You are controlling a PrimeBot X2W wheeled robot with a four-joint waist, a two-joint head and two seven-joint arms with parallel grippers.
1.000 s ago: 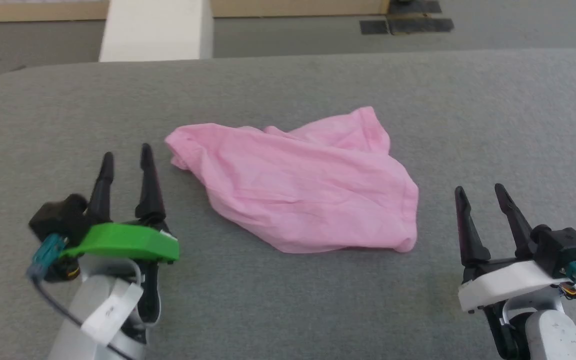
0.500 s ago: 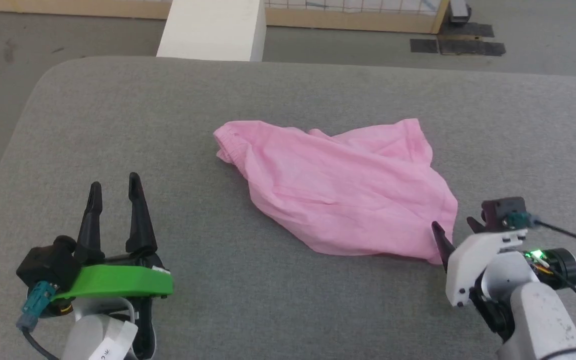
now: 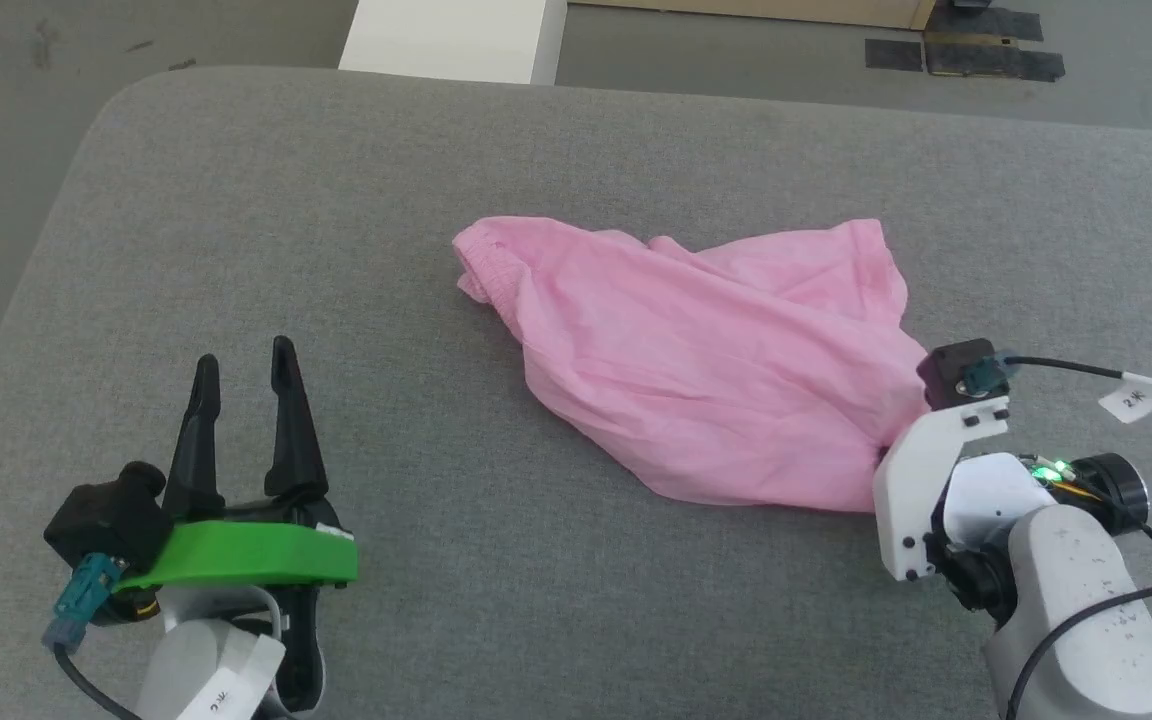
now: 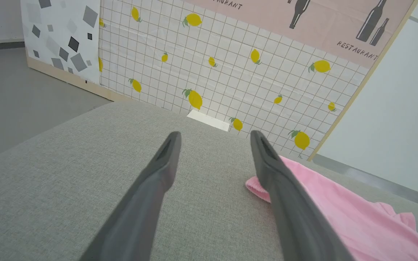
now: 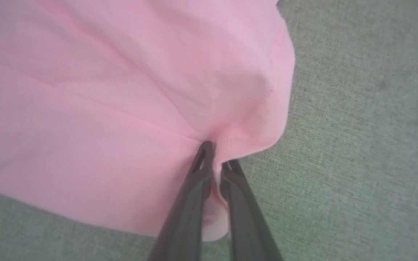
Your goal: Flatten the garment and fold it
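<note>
One pair of pink shorts lies crumpled on the grey fabric-covered table, with the gathered waistband end toward my left. I have two grippers here. My right gripper is pinched onto a fold at the shorts' near right corner, with fabric bunched between its fingers. My left gripper hovers spread wide, holding nothing, well apart from the shorts.

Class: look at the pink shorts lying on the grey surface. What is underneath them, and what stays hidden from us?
The shorts lie on the grey surface, which shows around their edges. The patch directly beneath is covered by cloth, so anything lying there cannot be seen.
</note>
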